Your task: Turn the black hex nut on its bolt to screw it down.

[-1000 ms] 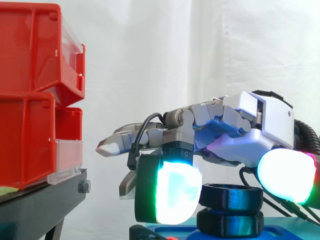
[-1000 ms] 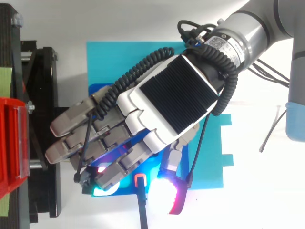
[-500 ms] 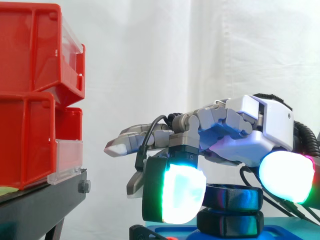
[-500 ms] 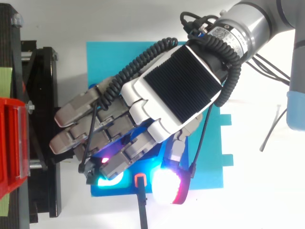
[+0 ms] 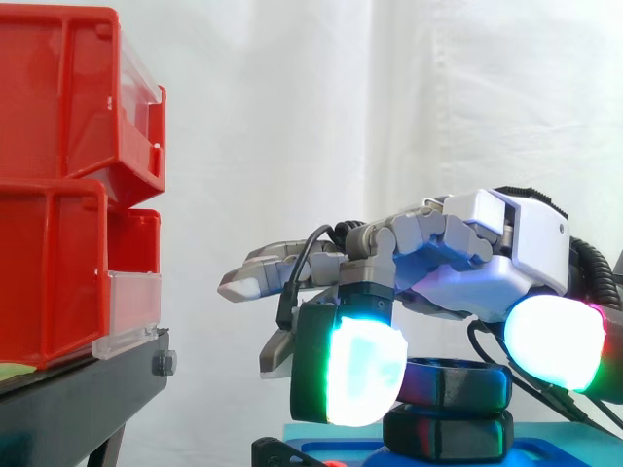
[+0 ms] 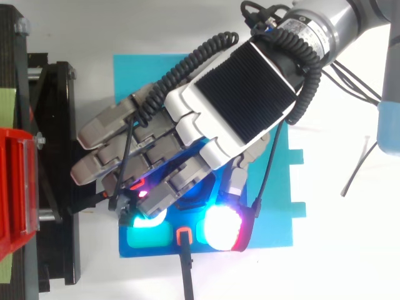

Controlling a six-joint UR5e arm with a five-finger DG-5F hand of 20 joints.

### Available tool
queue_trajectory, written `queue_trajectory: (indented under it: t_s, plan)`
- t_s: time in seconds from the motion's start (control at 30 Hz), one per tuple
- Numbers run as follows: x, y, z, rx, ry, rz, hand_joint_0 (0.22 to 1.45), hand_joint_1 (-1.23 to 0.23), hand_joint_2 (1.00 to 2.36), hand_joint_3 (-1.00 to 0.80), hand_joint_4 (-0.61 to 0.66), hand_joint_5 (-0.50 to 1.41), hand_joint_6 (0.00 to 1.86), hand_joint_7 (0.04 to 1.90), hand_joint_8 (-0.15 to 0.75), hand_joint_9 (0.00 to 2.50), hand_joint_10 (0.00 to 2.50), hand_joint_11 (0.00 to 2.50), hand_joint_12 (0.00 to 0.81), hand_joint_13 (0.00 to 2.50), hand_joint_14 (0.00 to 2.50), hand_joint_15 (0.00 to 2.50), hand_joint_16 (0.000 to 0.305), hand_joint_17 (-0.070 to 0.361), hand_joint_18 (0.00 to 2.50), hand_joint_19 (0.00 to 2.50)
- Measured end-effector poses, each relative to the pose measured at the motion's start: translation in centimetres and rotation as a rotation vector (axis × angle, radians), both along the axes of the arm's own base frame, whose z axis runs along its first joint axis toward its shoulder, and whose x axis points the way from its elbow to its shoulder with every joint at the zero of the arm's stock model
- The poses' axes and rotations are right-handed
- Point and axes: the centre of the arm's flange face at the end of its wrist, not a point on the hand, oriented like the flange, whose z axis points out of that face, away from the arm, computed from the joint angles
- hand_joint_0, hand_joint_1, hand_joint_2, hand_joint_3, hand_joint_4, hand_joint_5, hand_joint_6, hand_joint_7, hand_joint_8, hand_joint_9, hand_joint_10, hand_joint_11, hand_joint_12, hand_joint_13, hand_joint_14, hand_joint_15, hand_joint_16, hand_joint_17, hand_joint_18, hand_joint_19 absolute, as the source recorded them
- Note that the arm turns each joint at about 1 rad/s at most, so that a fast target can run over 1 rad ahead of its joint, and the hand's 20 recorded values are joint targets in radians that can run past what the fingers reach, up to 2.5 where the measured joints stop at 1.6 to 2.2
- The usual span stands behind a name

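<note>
If robot hand point(image 5: 458, 258) starts pinching black hex nut point(image 5: 458, 384) between glowing pads point(image 5: 360, 375) — nut sitting low, right of centre in side view, over blue base point(image 5: 574, 452) — pads risk sliding round nut's corners, hand turning alone; uneven squeeze could tilt nut, jamming thread.

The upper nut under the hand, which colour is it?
The nut is black; the side view shows it best.
</note>
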Motion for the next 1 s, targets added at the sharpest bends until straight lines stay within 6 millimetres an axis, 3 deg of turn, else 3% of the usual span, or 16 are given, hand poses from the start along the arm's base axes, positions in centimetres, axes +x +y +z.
queue_trajectory:
  t_s: [1.0]
  plan:
    - [-0.8,-3.0,0.4,-0.012,-0.026,0.028,0.44,-0.19,1.00,-0.50,0.13,-0.18,0.67,0.99,0.208,0.69,0.01,0.35,0.110,0.38,0.01,0.15,0.013,0.030,0.00,0.39]
